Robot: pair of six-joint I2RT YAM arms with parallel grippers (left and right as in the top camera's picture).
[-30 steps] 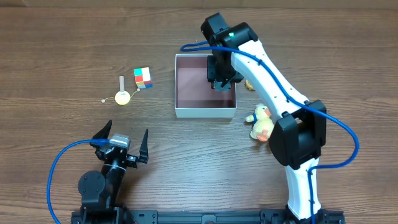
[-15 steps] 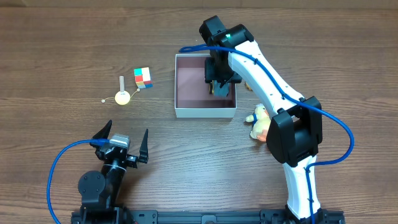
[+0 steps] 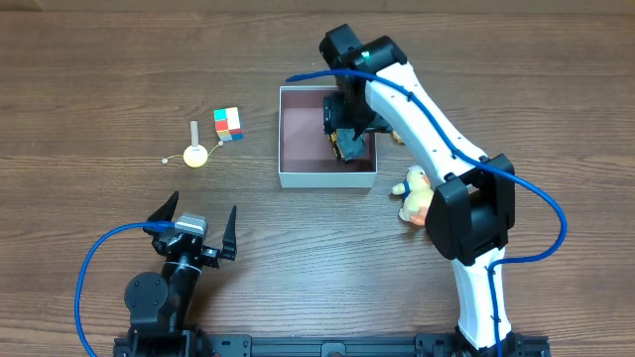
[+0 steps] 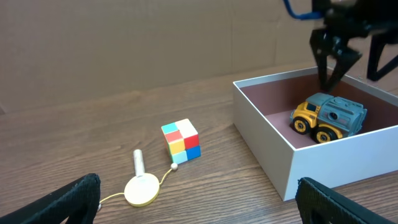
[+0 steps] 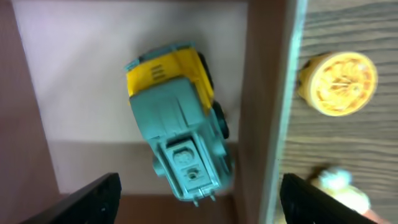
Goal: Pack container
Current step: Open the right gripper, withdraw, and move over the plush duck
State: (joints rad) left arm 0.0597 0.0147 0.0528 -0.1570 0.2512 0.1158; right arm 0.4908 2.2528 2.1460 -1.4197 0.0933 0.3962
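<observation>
While I watch the right wrist feed, the right claw (image 5: 199, 208) shows its two fingers spread wide, one at each lower corner of the view, with nothing clamped between them. Straight below it a toy truck (image 5: 180, 118), yellow cab and grey-blue body, stands on its wheels on the mauve floor of the white-walled container (image 5: 268, 93). The truck sits just beside the wall on the claw's right-hand side in that view. Beyond that wall, out on the wooden table (image 5: 348, 143), lies a round orange-slice toy (image 5: 337, 83).

From the left wrist camera I see the same claw's dark fingers (image 4: 328, 59) hanging just over the truck's roof. Whether a tip brushes it I cannot tell.

On the overhead feed the container lies directly under the right claw. A plush duck (image 3: 417, 195) rests on the table near the arm's elbow, outside the box.

My left claw (image 3: 196, 223) hovers well apart from all this with its jaws wide and empty. Ahead of it lie a colour cube (image 4: 181, 140) and, just beside that, a yellow disc on a string (image 4: 142, 189).
</observation>
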